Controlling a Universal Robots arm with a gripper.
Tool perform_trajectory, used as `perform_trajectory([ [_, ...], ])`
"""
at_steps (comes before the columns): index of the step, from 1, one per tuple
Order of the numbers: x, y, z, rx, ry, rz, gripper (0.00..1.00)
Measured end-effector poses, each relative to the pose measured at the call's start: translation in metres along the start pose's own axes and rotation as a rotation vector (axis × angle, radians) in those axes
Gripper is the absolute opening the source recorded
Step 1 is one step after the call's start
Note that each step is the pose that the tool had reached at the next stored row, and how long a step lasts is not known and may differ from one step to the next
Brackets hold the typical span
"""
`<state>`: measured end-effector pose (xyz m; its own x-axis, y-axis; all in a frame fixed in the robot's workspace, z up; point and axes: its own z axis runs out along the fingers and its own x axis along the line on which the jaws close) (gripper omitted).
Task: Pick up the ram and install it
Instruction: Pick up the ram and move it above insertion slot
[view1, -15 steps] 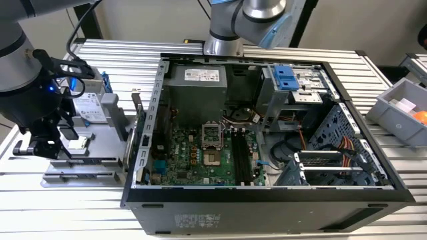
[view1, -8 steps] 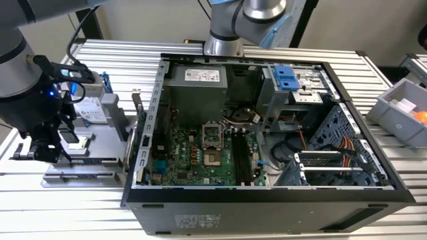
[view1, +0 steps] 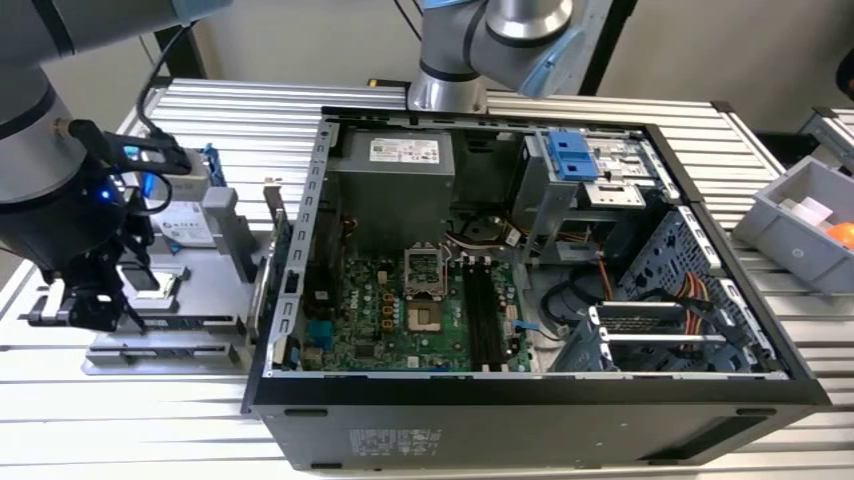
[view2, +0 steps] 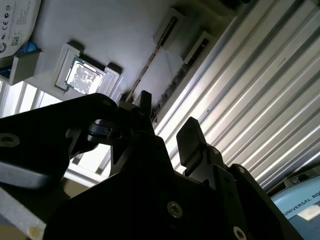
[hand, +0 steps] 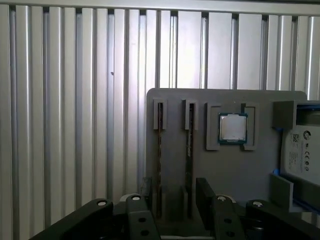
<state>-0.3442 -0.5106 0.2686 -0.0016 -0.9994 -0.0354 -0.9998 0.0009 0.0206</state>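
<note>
Thin, narrow ram stick (hand: 190, 132) seen edge-on, dark, standing upright in a slot of the flat grey plastic holder tray (hand: 230, 175); black two-fingered gripper (hand: 175, 197) close above it, fingers (hand: 205, 195) spread, gripping nothing

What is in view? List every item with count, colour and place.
ram: two, thin dark sticks, on edge in the tray's slots
processor chip: one, silver, in the tray's square pocket
hard drive: one, silver with blue frame, at the tray's end past the chip
tray: one, grey, on the table at the exterior view's left of the case
computer case: one, black, open, mid-table
motherboard: one, green, inside the case
bin: one, grey, at the exterior view's right
table: one, silver, slatted
other arm's base: one, grey, behind the case
hand: one, black, open, over the ram slots
</note>
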Motion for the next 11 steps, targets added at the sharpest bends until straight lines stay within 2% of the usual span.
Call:
perform_trajectory([
  [11, 0.0004, -0.0002, 0.0095, 0.0009, 0.0016, 0.027, 1.0],
])
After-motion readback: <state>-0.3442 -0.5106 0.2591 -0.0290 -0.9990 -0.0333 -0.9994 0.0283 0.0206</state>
